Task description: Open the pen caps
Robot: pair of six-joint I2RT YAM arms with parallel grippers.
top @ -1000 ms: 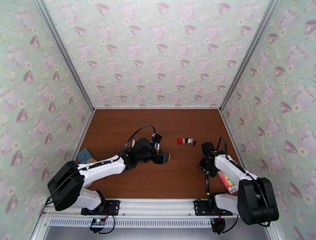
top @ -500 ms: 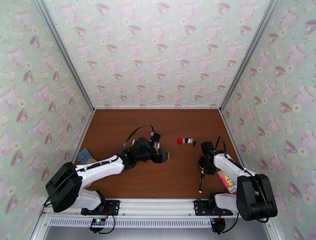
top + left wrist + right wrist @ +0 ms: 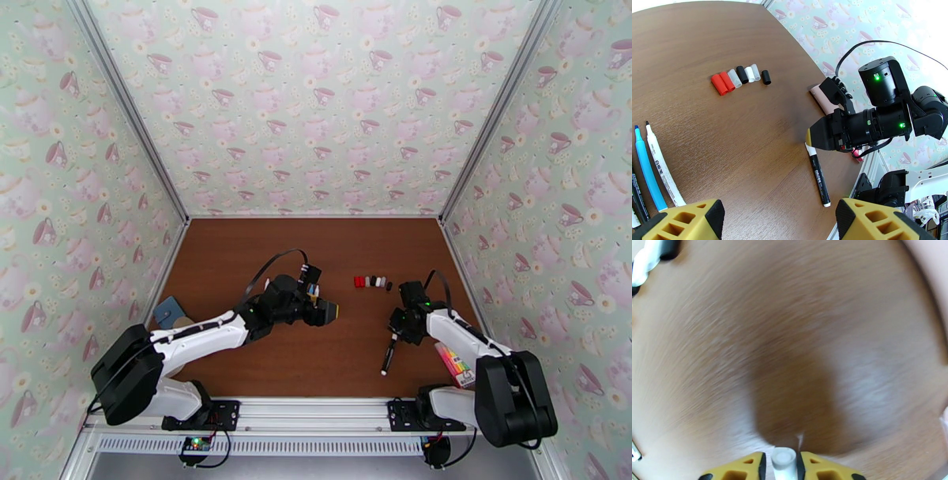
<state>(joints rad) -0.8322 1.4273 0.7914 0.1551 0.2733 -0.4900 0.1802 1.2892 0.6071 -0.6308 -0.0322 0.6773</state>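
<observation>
Robot lab test booth, teacup-wallpaper walls (image 3: pixel 316 103), aluminium frame (image 3: pixel 126 110), brown table (image 3: pixel 316 371)

The right claw (image 3: pixel 810 139) holds its pen's (image 3: pixel 818 179) top end, and the table (image 3: pixel 790 319) looks blurred.

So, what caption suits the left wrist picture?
The right hand pinches a black pen by its white end; loose caps lie in a row.

The left arm (image 3: pixel 197 335) stretches forward and to the right, elbow low; the left gripper (image 3: pixel 328 313) hovers with its jaws spread wide; the right arm (image 3: pixel 466 339) bends inward; the right gripper (image 3: pixel 397 328) faces the left arm, its fingers (image 3: pixel 750 467) pinched on the top end of a pen (image 3: pixel 388 359).
</observation>
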